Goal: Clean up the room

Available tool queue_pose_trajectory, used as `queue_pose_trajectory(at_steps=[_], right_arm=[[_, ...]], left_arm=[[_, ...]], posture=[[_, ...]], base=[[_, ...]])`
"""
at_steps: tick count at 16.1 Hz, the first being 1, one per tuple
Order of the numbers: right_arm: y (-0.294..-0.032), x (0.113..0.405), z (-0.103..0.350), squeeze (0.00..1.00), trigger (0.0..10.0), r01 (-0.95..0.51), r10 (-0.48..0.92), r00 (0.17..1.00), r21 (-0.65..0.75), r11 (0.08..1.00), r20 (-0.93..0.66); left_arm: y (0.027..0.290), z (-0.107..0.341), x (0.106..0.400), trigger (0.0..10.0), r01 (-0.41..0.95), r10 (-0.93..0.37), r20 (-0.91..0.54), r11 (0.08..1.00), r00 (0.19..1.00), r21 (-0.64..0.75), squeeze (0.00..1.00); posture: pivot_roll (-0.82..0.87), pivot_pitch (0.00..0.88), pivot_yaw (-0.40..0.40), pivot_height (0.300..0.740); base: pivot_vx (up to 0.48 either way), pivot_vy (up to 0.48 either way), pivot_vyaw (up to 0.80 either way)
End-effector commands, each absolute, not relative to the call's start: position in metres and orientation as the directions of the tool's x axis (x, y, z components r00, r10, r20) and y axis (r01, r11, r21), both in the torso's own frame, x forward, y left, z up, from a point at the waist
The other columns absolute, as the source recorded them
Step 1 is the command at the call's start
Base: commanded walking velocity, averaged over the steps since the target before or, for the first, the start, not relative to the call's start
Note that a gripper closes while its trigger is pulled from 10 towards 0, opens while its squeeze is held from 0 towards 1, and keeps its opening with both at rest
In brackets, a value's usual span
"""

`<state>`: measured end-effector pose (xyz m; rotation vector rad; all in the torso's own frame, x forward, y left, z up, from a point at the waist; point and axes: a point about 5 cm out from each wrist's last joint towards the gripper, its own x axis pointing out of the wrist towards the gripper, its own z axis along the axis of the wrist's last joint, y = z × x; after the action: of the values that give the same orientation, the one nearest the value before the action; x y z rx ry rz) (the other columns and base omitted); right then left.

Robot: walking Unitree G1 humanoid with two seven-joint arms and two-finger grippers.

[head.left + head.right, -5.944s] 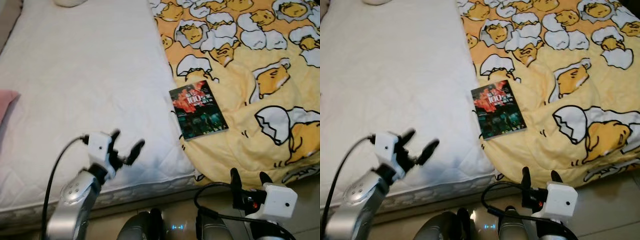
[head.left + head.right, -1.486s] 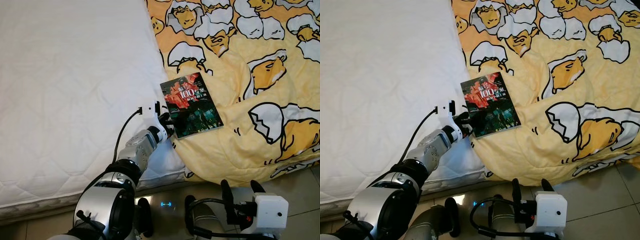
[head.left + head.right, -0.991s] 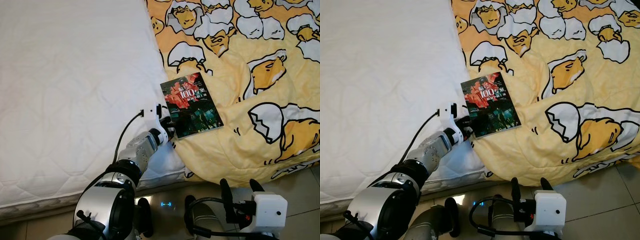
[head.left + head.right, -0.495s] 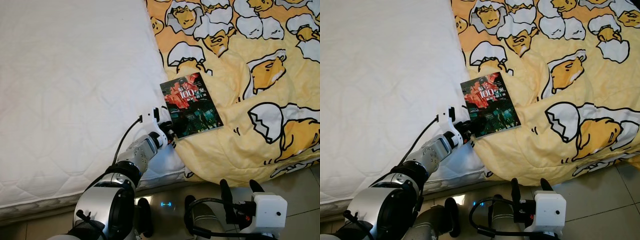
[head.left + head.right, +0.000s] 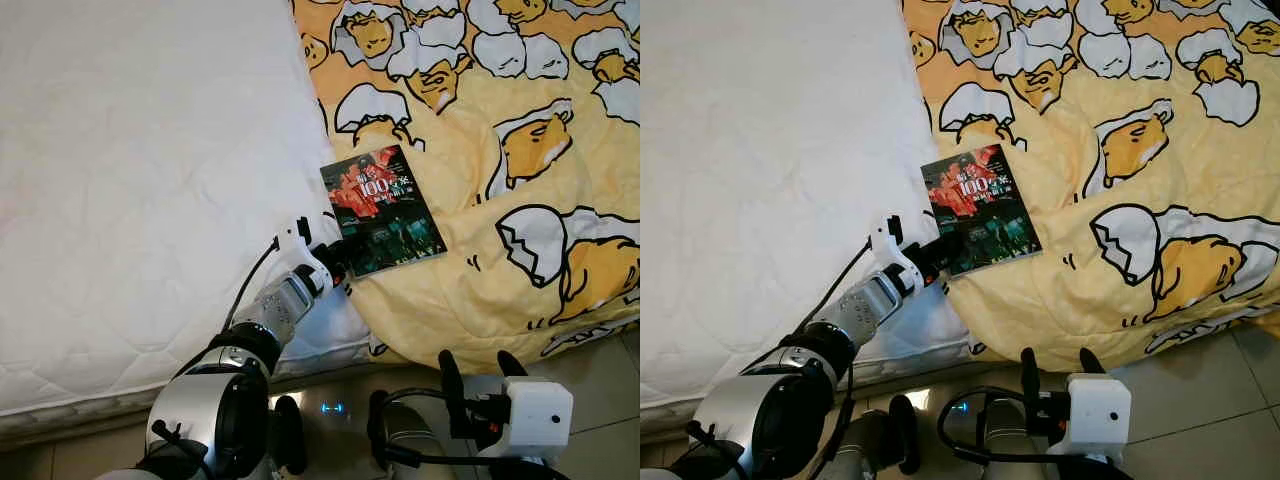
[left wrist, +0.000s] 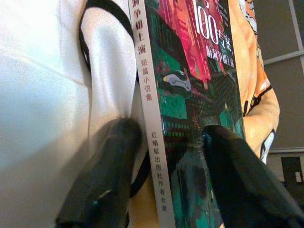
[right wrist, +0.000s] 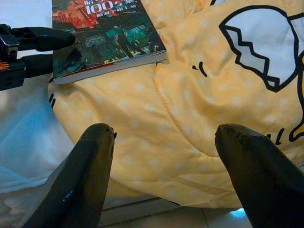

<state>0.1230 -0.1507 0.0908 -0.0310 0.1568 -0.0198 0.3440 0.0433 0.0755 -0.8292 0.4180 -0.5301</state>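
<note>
A paperback book [image 5: 383,210] with a red and green cover lies flat on the yellow blanket [image 5: 520,250], right beside the white mattress [image 5: 150,180]. My left gripper [image 5: 943,256] is stretched out to the book's near left corner. It is open and straddles the spine edge [image 6: 149,118]: one finger [image 6: 228,171] rests over the cover, the other finger [image 6: 109,171] lies on the white sheet. The right wrist view shows that corner of the book [image 7: 107,35] with these two fingers around it. My right gripper [image 5: 472,365] hangs open and holds nothing, low in front of the bed's edge.
The blanket [image 7: 199,109] with its egg cartoon print drapes over the bed's near edge [image 5: 460,340] toward the tiled floor [image 5: 610,385]. White quilted mattress spreads to the left. My own legs [image 5: 330,430] stand against the bed.
The left gripper reached from above the near mattress to the book. In the last second it stayed almost still at the book's corner. The camera has moved nearer to the bed.
</note>
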Motion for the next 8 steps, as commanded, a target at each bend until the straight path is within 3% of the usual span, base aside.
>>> queue_pose_trajectory(at_steps=[1,8], right_arm=[[-0.1511,0.1189,0.0852,0.15,10.0,0.023,-0.028,0.982,-0.025,0.999,-0.188],[-0.152,0.1196,0.0842,0.15,10.0,0.026,-0.031,0.982,-0.028,0.999,-0.188]], left_arm=[[-0.0358,0.0856,0.3173,0.0,0.331,-0.74,-0.074,0.386,0.669,-0.861,0.0],[-0.0386,0.0851,0.315,0.0,0.268,-0.735,-0.049,0.308,0.677,-0.913,0.0]], posture=[[-0.3,0.273,0.074,0.74],[-0.31,0.255,0.079,0.74]], base=[[0.0,0.0,0.0],[0.0,0.0,0.0]])
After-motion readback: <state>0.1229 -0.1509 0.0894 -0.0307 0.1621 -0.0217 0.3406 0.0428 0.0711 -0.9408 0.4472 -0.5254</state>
